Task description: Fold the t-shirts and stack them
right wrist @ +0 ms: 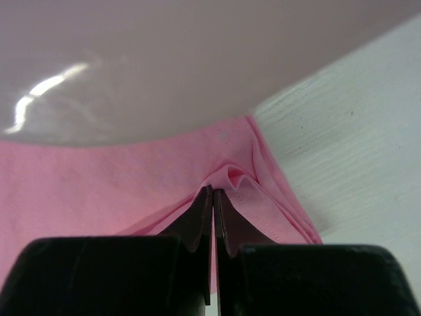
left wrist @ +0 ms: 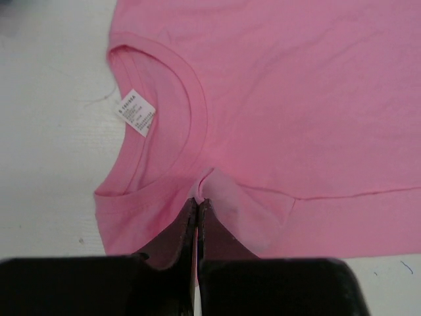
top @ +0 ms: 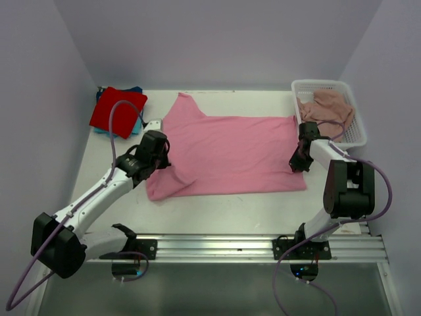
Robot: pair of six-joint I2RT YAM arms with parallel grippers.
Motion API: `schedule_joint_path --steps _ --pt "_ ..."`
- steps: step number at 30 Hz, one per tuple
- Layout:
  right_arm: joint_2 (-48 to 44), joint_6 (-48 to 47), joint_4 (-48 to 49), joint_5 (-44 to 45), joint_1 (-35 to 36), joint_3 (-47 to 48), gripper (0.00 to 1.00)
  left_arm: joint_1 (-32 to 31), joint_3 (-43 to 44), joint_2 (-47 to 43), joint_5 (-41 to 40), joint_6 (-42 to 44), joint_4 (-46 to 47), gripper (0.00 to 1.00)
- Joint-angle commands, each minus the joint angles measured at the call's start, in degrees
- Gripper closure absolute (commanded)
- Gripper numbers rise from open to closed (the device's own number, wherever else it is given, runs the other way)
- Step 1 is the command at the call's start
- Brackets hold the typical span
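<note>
left gripper (left wrist: 198, 201) pinches the flat pink cotton t-shirt (top: 230, 155) beside its collar; right gripper (right wrist: 212, 190) clamps what looks like its hem corner.

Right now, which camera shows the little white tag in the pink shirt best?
The left wrist camera: the white tag sits clearly inside the collar. In the top view I can't find it; the right wrist shows only a pinched shirt edge.

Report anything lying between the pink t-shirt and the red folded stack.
Nothing visible lies on the table between them. Both the left gripper and right gripper are shut on the pink t-shirt; only the left arm's cable loops over the red stack.
</note>
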Motion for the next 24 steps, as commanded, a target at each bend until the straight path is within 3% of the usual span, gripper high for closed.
schedule_joint_path --steps 1,14,24 --pt "-0.35 -0.40 1.09 0.83 0.19 -0.18 1.00 1.43 4.62 1.54 -6.30 5.00 6.26 1.00" --pt "-0.43 -0.31 1.00 1.36 0.19 -0.27 1.00 4.25 8.58 7.42 -9.12 12.56 12.06 1.00" --pt "-0.52 -0.40 0.92 1.53 0.11 -0.27 1.00 5.57 7.44 13.50 -5.42 11.77 14.27 1.00"
